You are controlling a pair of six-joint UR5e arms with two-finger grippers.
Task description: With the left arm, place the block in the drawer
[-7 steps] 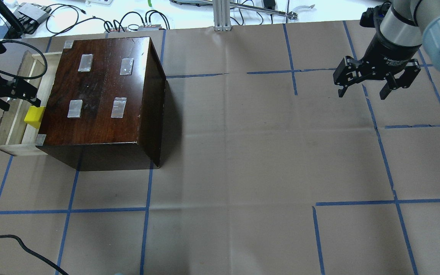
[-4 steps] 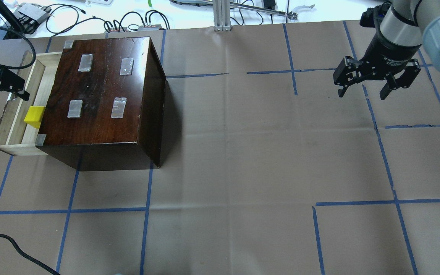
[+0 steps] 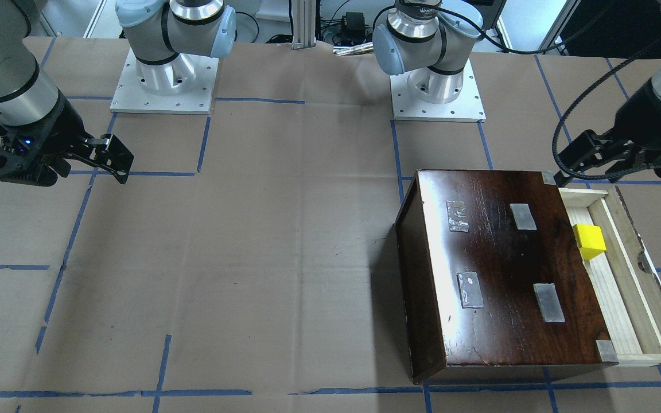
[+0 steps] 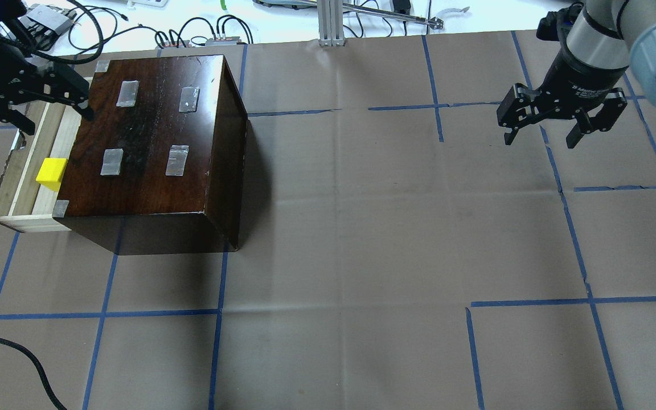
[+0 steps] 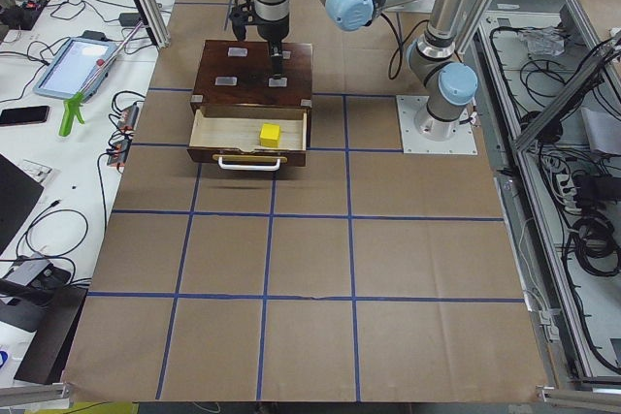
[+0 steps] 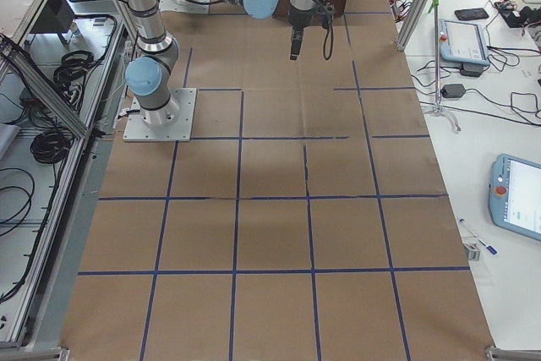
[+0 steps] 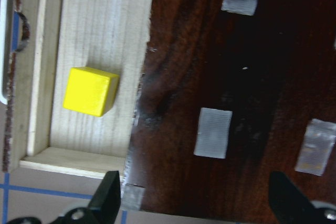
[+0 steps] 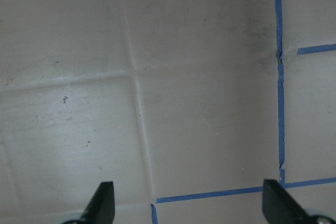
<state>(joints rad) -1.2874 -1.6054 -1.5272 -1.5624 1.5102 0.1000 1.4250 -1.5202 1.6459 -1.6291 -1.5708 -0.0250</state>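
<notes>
The yellow block (image 4: 52, 173) lies in the open pale-wood drawer (image 4: 57, 136), close to the cabinet's front. It also shows in the front view (image 3: 588, 241), the left side view (image 5: 270, 135) and the left wrist view (image 7: 90, 91). The dark-brown cabinet (image 4: 151, 136) stands at the table's left. My left gripper (image 4: 58, 123) is open and empty, raised over the drawer's far end and the cabinet's corner, apart from the block. Its fingertips (image 7: 107, 198) frame the bottom of its wrist view. My right gripper (image 4: 540, 139) is open and empty, hovering over bare paper far right.
Cables and small devices (image 4: 191, 31) lie beyond the table's far edge, beside an aluminium post (image 4: 331, 23). A black cable (image 4: 15, 353) crosses the near left corner. Both arm bases (image 3: 436, 92) stand at the robot's side. Blue tape lines grid the brown paper.
My left gripper, open all along, has drawn away from the block toward the drawer's far end and over the cabinet's corner. The block stays in the drawer. The right arm has not moved.
</notes>
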